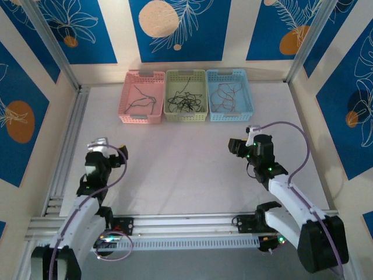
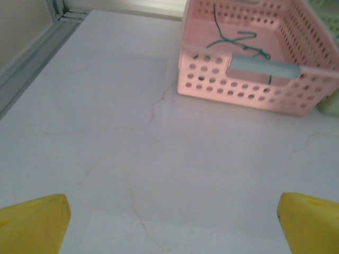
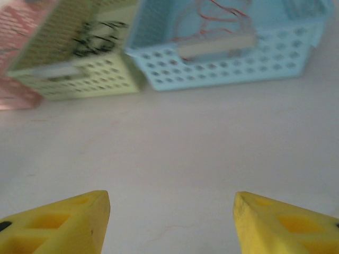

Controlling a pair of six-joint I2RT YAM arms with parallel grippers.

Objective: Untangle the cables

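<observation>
Matt white tabletop (image 2: 106, 132) with hairline cracks; pink basket (image 2: 312, 98), green basket (image 3: 85, 80) and blue basket (image 3: 228, 64) of perforated plastic; left pincer (image 2: 174, 225) fingers (image 2: 32, 225) smooth yellow plastic

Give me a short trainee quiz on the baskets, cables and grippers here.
1. Which thin wire cables lie in the pink perforated plastic basket? A black, B dark green, C red.
2. True or false: the left gripper and the right gripper both stand open, holding nothing.
3. Fill in: the thin black cables lie in the ___ basket.
Key: 1 B, the dark green cables. 2 True. 3 Pale green, the middle perforated plastic basket.
</observation>
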